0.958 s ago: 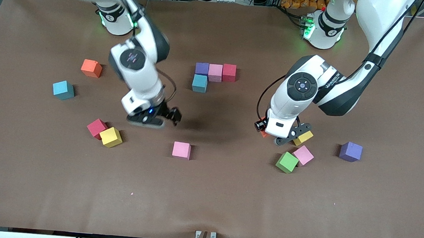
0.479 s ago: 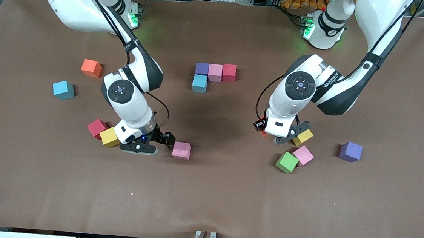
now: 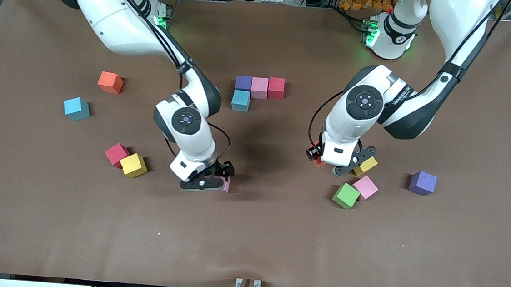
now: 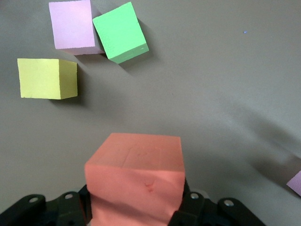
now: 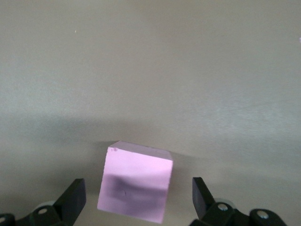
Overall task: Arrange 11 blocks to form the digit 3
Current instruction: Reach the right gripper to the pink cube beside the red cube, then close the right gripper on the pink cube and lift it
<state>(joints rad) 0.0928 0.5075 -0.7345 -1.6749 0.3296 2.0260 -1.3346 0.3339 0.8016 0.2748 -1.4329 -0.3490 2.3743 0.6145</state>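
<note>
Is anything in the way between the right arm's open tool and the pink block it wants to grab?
No, nothing visible is. The right tool is open right above the pink block, one finger on each side, with only bare table around it. The nearest other blocks, the yellow block and red block, sit apart.

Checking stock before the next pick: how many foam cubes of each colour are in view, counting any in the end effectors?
Pink foam cubes: 3
Red foam cubes: 2
Yellow foam cubes: 2
Blue foam cubes: 2
Purple foam cubes: 2
Orange foam cubes: 2
Green foam cubes: 1
Total: 14
</note>
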